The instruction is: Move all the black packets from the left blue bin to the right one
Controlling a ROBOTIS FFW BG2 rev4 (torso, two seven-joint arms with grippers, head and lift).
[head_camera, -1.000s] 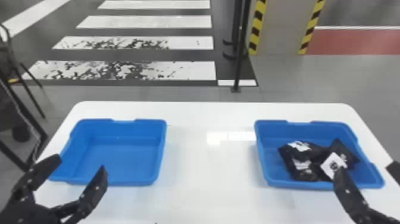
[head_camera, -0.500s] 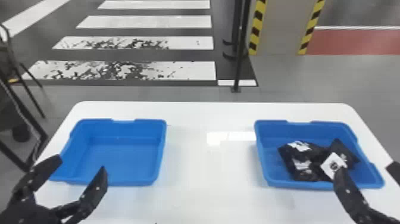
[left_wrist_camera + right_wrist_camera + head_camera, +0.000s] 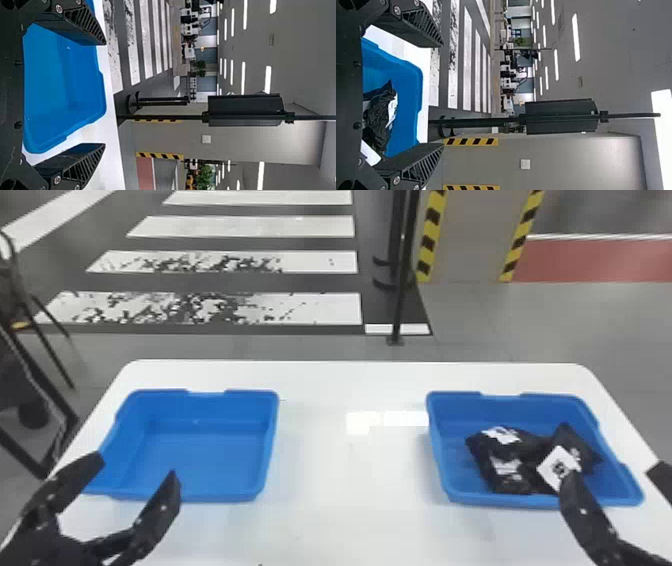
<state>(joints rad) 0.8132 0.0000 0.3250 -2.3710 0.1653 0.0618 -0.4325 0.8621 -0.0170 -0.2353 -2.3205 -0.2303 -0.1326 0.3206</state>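
In the head view, a white tabletop [image 3: 350,490] carries two blue bins set well apart. The left hand [image 3: 134,471] comes in from the bottom left corner, its two black fingers spread wide near the close rim of the left blue bin [image 3: 200,460]. The black packets [image 3: 510,445] lie heaped together inside the right blue bin [image 3: 500,500], crumpled and overlapping, with white labels on them; one square label sits tilted. The right hand [image 3: 615,475] comes in at the lower right, also wide, one finger crossing the view of the packets and the other at the picture's edge. Past the tabletop stand a thin black pole [image 3: 402,285] and a grey column [image 3: 470,235] edged in yellow and black, beside a floor with white stripes [image 3: 260,227].

In the left wrist view, the left hand [image 3: 104,94] has a broad gap between its fingers, and the left blue bin shows through it.

In the right wrist view, the fingers of the right hand [image 3: 442,95] are likewise well apart, with part of the right blue bin and its dark, wrinkled packets seen beyond them.
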